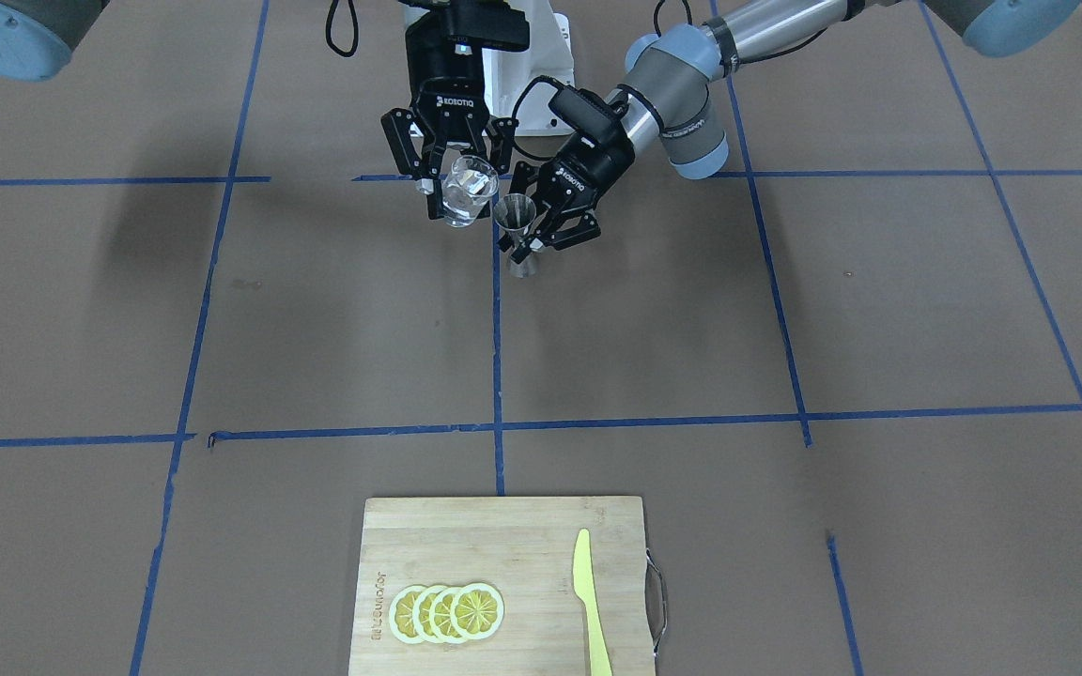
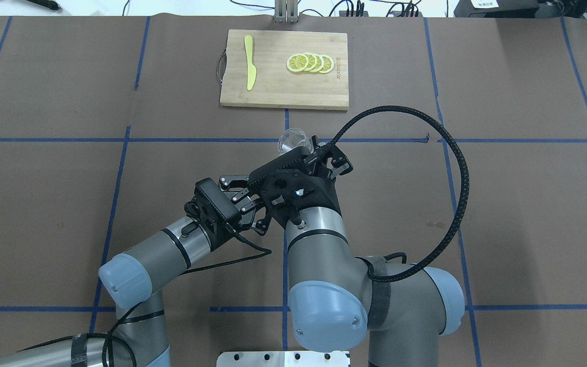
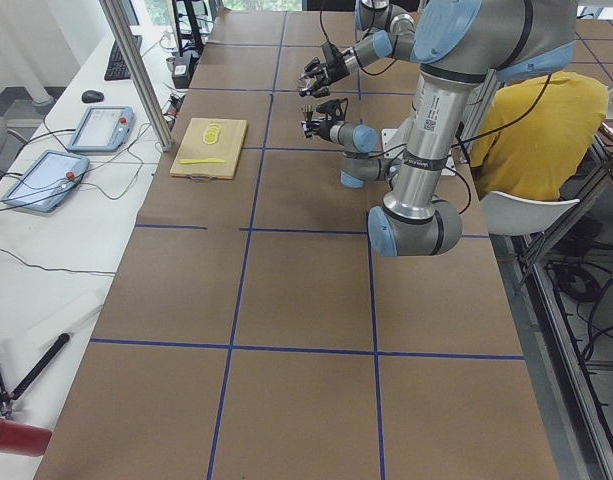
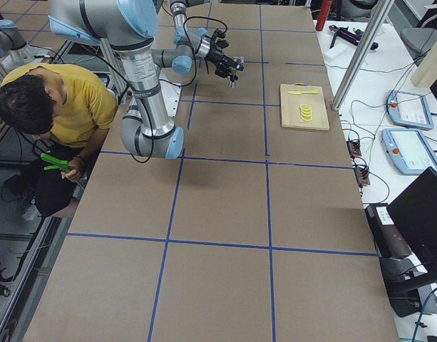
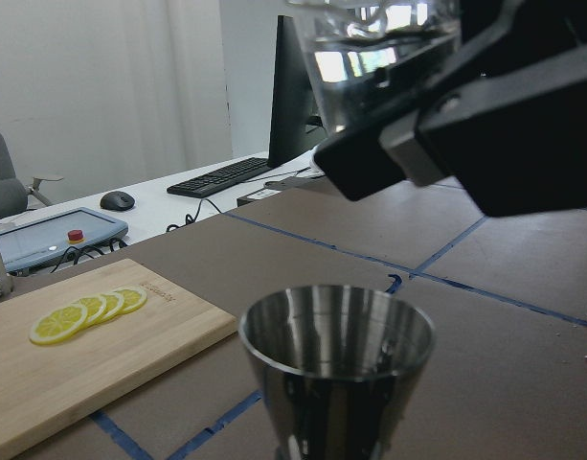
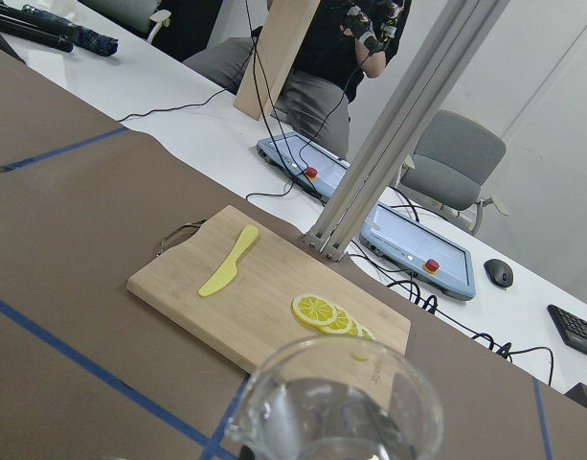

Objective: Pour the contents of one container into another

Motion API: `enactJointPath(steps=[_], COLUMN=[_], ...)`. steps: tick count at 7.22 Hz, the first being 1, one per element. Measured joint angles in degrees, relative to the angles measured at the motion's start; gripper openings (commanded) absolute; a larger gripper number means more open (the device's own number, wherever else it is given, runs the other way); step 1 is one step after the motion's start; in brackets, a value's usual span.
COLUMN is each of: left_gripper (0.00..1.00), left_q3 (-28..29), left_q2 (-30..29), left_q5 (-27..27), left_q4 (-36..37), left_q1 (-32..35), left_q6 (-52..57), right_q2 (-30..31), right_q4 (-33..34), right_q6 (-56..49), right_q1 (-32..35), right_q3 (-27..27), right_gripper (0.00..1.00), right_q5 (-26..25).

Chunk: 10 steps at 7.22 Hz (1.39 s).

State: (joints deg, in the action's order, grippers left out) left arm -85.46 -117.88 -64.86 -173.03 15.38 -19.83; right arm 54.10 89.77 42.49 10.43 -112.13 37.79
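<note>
At upper centre, the right gripper (image 1: 452, 195) clasps the water glass (image 1: 468, 188) just upper-left of the open-mouthed jigger (image 1: 515, 214) pinched upright in the left gripper (image 1: 532, 246).

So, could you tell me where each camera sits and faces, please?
Front-facing: across table, facing robot; left gripper with jigger, right gripper with glass.
Overhead: behind shoulders, looking forward; both arms.
Exterior left: table's left end; left arm nearest.
Exterior right: right end; right arm nearest.
Left wrist: behind jigger; right gripper above.
Right wrist: behind glass; no arm.
All share the cutting board.
</note>
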Motion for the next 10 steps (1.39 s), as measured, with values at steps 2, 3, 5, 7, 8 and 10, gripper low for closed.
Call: enactJointPath(steps=[2,3,5,7,8,10], left_gripper=[0.00,0.00,0.00,0.00,0.00,0.00], left_q3=[0.00,0.02,0.08,0.11,0.14,0.43], left_q2=[-0.05,-0.09,-0.83,-1.23,-1.27,-1.29], left_q5=[-0.06,-0.10,-0.11,0.00,0.10,0.18], left_q4=[0.05,0.10,0.22,0.31,0.31,0.32], left_q1=[-0.05,-0.07,-0.08,-0.01,-0.01,0.00], left_q6=[0.03,0.09,1.01,1.50,1.56,1.58], right_q2=[-0.50,-0.54,-0.59,-0.64,-0.64,-0.64], right_q4=[1.55,1.89,2.35,3.09,3.23,4.75], right_q6=[-2.27,-3.42,-5.50,-6.95,-7.92,-8.84], right_q1=[0.31,0.48,0.76,0.81,0.81,0.80], right_q3=[-0.01,-0.04,-0.07,-0.38,-0.71,-1.45], right_gripper=[0.00,0.00,0.00,0.00,0.00,0.00], right_q5=[0.27,0.85,1.71,1.90,1.91,1.91])
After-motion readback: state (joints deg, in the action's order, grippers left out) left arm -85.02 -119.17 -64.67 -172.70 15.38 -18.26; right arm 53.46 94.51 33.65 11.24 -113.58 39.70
